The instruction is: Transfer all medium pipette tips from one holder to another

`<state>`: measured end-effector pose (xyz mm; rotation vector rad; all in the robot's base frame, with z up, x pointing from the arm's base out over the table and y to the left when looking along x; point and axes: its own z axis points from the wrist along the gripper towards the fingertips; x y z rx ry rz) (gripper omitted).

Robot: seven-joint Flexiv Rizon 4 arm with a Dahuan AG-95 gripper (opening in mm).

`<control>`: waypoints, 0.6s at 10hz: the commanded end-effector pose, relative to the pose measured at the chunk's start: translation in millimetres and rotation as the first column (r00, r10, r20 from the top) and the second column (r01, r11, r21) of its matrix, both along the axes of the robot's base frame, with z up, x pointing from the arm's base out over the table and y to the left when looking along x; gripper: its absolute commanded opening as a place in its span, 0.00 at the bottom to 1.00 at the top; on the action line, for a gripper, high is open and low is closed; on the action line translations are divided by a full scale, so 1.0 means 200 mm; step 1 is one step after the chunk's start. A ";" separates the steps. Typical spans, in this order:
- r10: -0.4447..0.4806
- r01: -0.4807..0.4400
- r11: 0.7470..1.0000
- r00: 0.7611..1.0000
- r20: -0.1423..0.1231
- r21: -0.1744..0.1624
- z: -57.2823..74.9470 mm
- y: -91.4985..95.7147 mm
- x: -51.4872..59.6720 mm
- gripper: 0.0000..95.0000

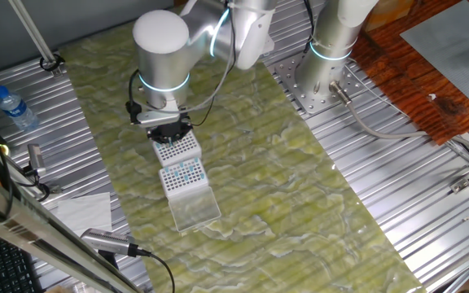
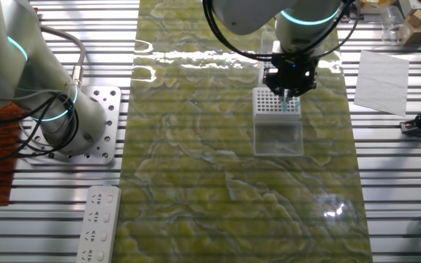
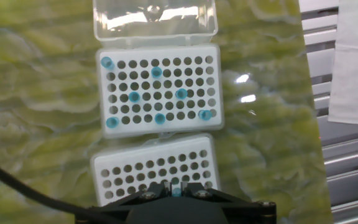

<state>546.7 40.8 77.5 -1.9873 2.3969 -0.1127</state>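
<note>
On the green marbled surface point(image 1: 316, 203), the gripper point(image 3: 176, 188), clenched on one blue tip point(image 3: 176, 192), hovers over the near rack point(image 3: 157, 169), which I judge the placing step, calling for a straight descent into a hole.

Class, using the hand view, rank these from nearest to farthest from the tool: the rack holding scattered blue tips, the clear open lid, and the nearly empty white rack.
1. Nearly empty white rack, directly under the tool.
2. Rack with scattered blue tips, just beyond it.
3. Clear lid, at the top edge, farthest.
</note>
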 end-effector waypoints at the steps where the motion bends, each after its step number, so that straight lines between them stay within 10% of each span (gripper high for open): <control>1: -0.014 0.014 1.000 0.999 -0.033 0.004 0.05 0.01 0.01 0.00; 6: -0.108 0.106 0.994 0.985 -0.132 -0.021 0.31 0.09 0.09 0.00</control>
